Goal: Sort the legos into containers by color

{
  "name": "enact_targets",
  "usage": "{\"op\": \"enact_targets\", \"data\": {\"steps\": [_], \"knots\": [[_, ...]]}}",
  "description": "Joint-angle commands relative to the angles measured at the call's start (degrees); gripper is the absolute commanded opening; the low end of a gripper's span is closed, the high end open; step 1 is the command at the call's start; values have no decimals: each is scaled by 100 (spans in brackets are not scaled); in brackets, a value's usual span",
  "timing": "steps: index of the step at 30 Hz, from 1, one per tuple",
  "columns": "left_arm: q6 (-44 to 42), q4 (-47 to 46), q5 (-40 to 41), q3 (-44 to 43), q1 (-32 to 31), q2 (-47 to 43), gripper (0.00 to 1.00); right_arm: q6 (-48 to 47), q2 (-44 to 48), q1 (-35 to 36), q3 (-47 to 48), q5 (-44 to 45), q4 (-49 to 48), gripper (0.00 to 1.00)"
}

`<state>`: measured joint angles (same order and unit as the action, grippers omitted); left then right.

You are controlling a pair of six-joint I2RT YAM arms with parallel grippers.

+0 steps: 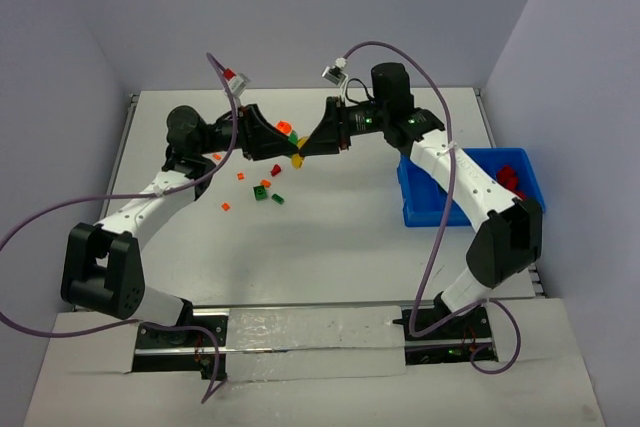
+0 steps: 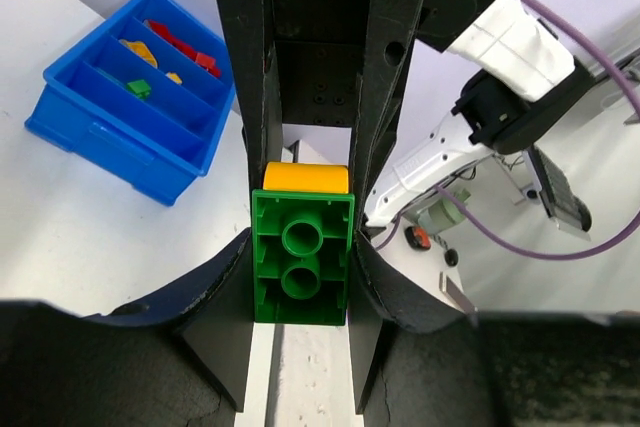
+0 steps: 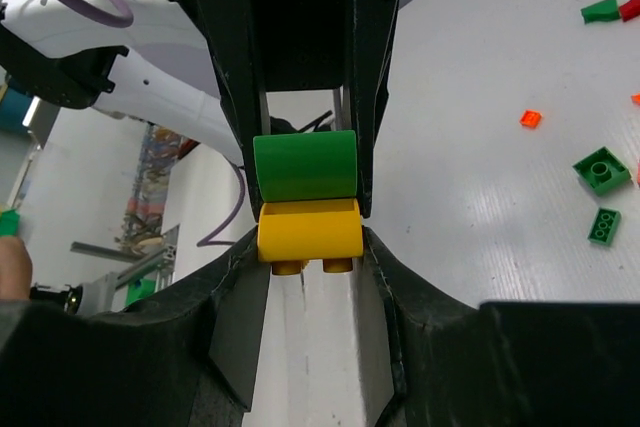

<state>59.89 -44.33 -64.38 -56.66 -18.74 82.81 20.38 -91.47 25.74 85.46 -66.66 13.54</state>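
My left gripper (image 2: 301, 272) is shut on a green lego brick (image 2: 301, 257), seen from its hollow underside. My right gripper (image 3: 310, 239) is shut on a yellow brick (image 3: 310, 230). The two bricks are pressed together end to end, and each shows in the other wrist view: the yellow one (image 2: 306, 178), the green one (image 3: 305, 165). In the top view the left gripper (image 1: 283, 147) and right gripper (image 1: 312, 143) meet tip to tip above the table's far middle. The blue bin (image 1: 420, 212) sits at the right and holds red bricks (image 1: 510, 175).
Loose legos lie under and in front of the grippers: a red one (image 1: 275, 170), green ones (image 1: 262, 193), small orange ones (image 1: 225, 207). The right wrist view shows green bricks (image 3: 602, 169) and an orange piece (image 3: 530, 118). The bin's compartments (image 2: 130, 87) hold red, yellow and green pieces.
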Motion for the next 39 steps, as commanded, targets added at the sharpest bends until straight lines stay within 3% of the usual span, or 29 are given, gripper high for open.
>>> {"op": "enact_targets", "data": {"steps": [1, 4, 8, 10, 14, 18, 20, 24, 29, 39], "knots": [[-470, 316, 31, -558, 435, -142, 0, -656, 569, -125, -398, -2, 452, 0], [-1118, 1089, -4, -1030, 668, -92, 0, -1099, 769, -387, -688, -22, 933, 0], [-2750, 2946, 327, -1800, 828, -40, 0, -2147, 1094, -1410, -925, -13, 2148, 0], [-3111, 3200, 578, -1839, 801, -59, 0, -2856, 1176, -1886, -822, 265, 2907, 0], [-3982, 4268, 1425, -1986, 510, -14, 0, -4030, 1091, -3133, -357, 1781, 4149, 0], [-5176, 5403, 3013, -2232, -335, 82, 0, -4478, 701, -4064, 15, 3941, 4317, 0], [-5285, 5506, 3433, -2286, -516, 144, 0, -4566, 485, -4275, 140, 4710, 4158, 0], [-5312, 5543, 3543, -2384, -648, 247, 0, -4583, -97, -4472, 457, 5846, 4033, 0], [-5417, 5742, 3661, -2516, -701, 333, 0, -4649, -866, -4490, 1051, 6402, 4288, 0], [-5461, 5743, 3605, -2437, -701, 427, 0, -4692, -1499, -4498, 1014, 6657, 4320, 1]]}}
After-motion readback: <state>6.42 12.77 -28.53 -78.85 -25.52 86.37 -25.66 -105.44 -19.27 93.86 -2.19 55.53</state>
